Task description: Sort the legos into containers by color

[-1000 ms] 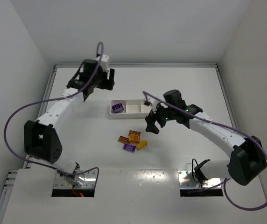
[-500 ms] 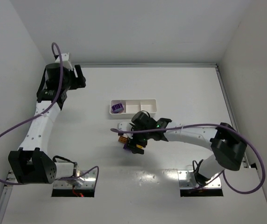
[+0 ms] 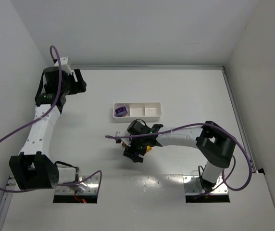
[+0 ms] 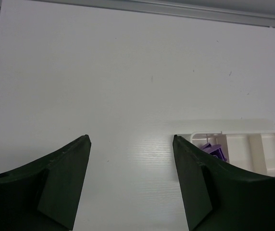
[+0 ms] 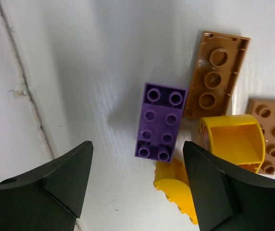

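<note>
Now, the white table (image 3: 190,86) carries everything, and both arms reach over it from the near edge. The left arm (image 3: 41,120) stands bent at the far left, well apart from the work; I judge it waits there to leave room. The right arm (image 3: 181,137) stretches across to the left, low over the pile of loose legos.

The tray (image 3: 137,117) lies in the middle of the table, just beyond the pile. Its left compartment already holds one purple lego (image 3: 121,110); the other two look empty.

The left gripper (image 4: 131,139) is spread wide and holds nothing. The right gripper (image 5: 137,144) is also spread wide and empty. It hovers directly above the loose purple brick (image 5: 159,120), which lies flat on the table with its studs up.

The fingers stand on each side of this brick's narrow width, so I think the next step is to descend and close across it. A long brown brick (image 5: 217,74) touches or almost touches its corner. A yellow brick (image 5: 231,139), hollow side up, lies just beside it, so one finger may push or catch it.
</note>
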